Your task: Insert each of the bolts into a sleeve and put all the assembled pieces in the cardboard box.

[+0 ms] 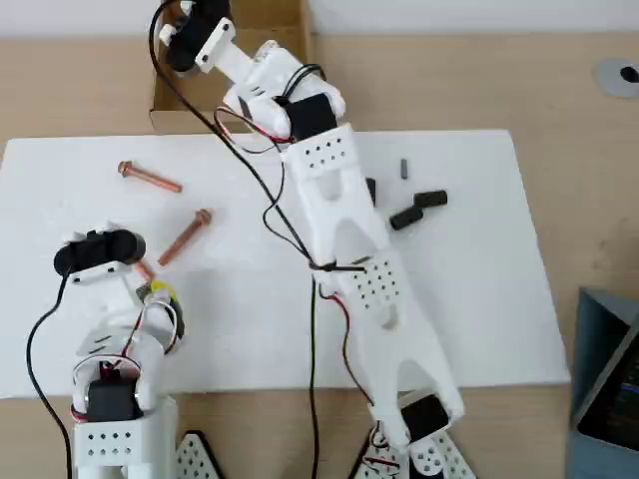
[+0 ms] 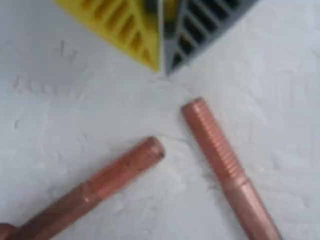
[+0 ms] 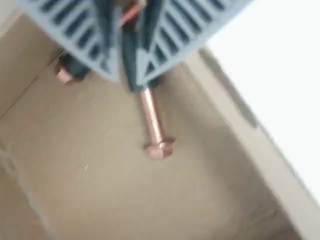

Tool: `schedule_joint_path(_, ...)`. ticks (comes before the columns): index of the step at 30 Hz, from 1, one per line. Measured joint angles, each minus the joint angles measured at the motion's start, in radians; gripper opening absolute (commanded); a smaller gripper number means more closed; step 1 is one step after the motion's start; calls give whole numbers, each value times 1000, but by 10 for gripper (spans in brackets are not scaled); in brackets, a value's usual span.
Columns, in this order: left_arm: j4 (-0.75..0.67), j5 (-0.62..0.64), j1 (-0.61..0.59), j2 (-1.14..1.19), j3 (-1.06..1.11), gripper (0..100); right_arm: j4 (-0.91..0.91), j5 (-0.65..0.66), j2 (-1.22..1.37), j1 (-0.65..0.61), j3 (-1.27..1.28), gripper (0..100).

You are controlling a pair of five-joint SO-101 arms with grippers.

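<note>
Found the right claw (image 3: 126, 77) clamped shut on a dark sleeve (image 3: 133, 82), with a copper bolt (image 3: 152, 125) run through it. Saw that bolt hanging head down below the jaws, long axis aimed almost straight at the bare floor of the cardboard box (image 3: 90, 190), seemingly clear of it and within the walls. Judged the coming move to need little more than a parting of the jaws: a straight drop, no sideways travel. Spotted what seemed another copper head (image 3: 63, 75) by a box corner, too blurred to name surely. Found the left claw (image 2: 161, 65) pressed tip to tip, holding nothing, just above the white sheet (image 1: 479, 319) on the worktop (image 1: 559, 60). Noted one loose bolt (image 2: 215, 150) with its threaded end toward those tips, and a second bolt (image 2: 100, 185) slanting beside it, apart. Counted a third bolt (image 1: 150, 177) farther off, toward the box. Placed the spare sleeves (image 1: 432, 199) close together on the sheet, on the far side of the right arm (image 1: 349, 249); reckoned the left arm (image 1: 115, 399) nearer the bolts, the right nearer the sleeves.
</note>
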Motion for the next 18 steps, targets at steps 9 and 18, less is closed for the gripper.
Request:
schedule_joint_path(9, 0, 0, 0, 0, 0, 2, 114, -11, -107, 31, -3, 9)
schedule_joint_path(18, 0, 0, 0, 0, 0, 2, 434, -233, -252, 38, -3, 9)
